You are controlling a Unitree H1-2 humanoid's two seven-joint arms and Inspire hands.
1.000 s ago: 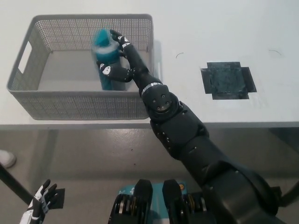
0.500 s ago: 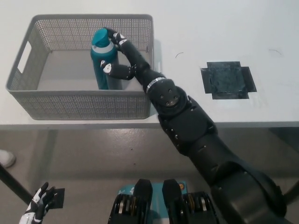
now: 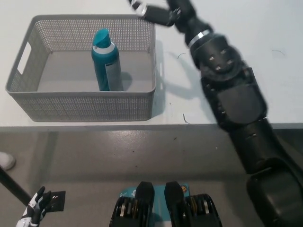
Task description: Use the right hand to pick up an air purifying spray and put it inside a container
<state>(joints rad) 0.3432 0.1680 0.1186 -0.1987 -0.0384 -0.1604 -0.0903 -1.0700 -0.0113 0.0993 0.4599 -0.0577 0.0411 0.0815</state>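
we see the right hand point(image 3: 156, 12) has let go and lifted past the basket point(image 3: 142, 101); spray point(image 3: 105, 61) stands upright inside. hand empty, fingers apart. placement looks done.

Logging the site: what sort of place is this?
Probably a lab or test bench, not a home: a plain white table on a bare grey floor, holding only a grey mesh basket with a teal spray inside.
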